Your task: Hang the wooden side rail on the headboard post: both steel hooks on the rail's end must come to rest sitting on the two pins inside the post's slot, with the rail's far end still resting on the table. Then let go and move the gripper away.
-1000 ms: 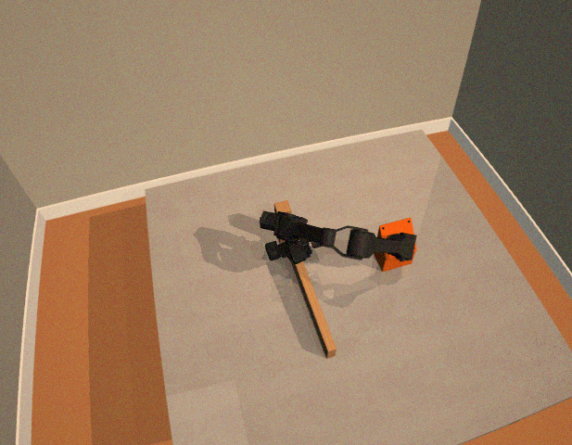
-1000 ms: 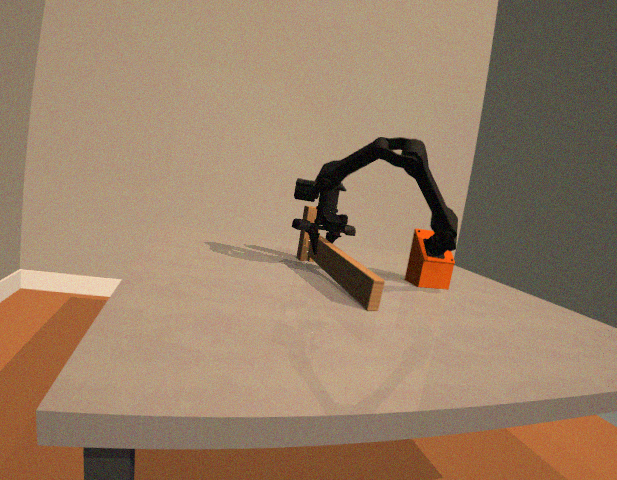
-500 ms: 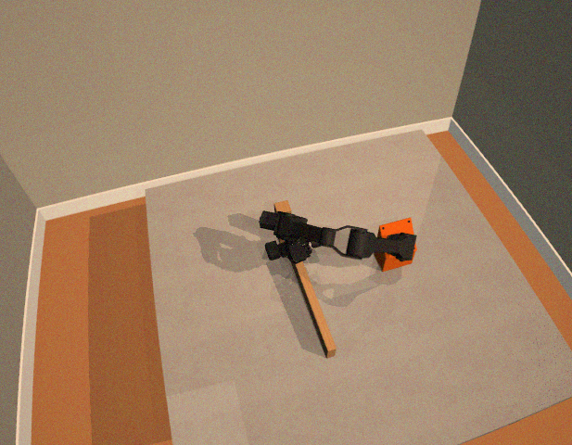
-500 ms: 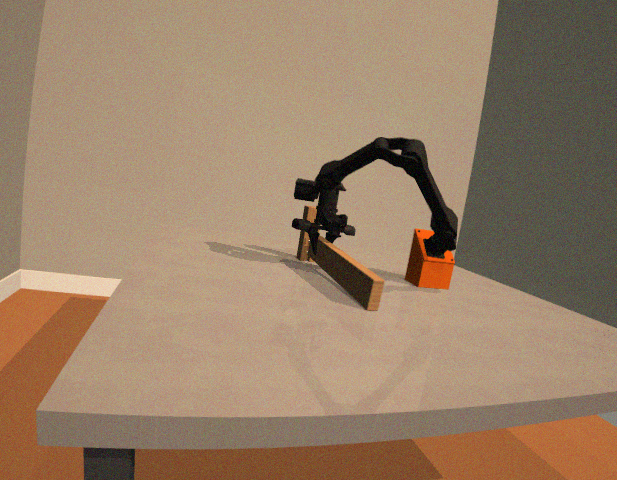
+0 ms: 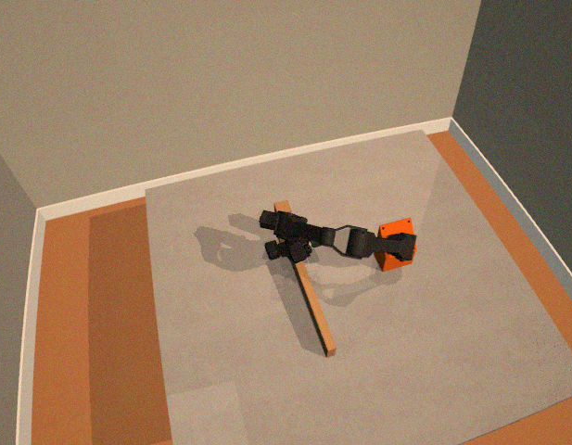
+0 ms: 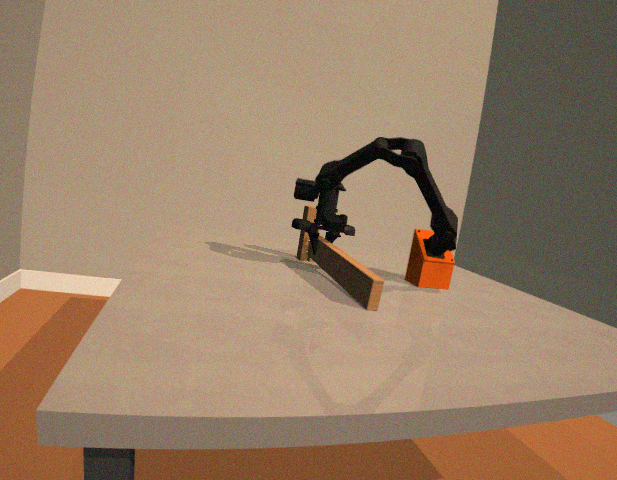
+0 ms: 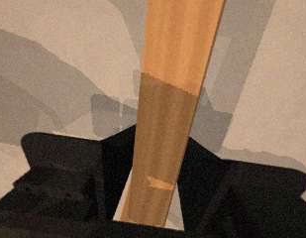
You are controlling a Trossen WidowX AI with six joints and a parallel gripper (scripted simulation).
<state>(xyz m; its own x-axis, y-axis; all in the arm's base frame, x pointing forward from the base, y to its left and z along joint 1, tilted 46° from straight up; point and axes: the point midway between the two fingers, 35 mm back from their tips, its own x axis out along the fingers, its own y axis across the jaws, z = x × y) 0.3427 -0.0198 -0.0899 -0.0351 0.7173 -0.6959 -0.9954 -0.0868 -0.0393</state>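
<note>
The wooden side rail (image 5: 316, 309) (image 6: 349, 271) (image 7: 179, 50) runs from the upright headboard post (image 5: 282, 206) (image 6: 302, 251) down to the table (image 5: 420, 335) (image 6: 194, 335). Its far end rests on the table top, and its post end is raised. My gripper (image 5: 290, 248) (image 6: 321, 235) (image 7: 157, 129) is shut on the rail close to the post, with one finger on each side face. The steel hooks, the slot and the pins are hidden behind the gripper and the rail end, so I cannot tell whether the hooks sit on the pins.
The arm's orange base block (image 5: 390, 262) (image 6: 427, 266) stands to the right of the post. The arm arches high between base and gripper. The table's front edge is near in the exterior view, with wooden floor below and walls behind.
</note>
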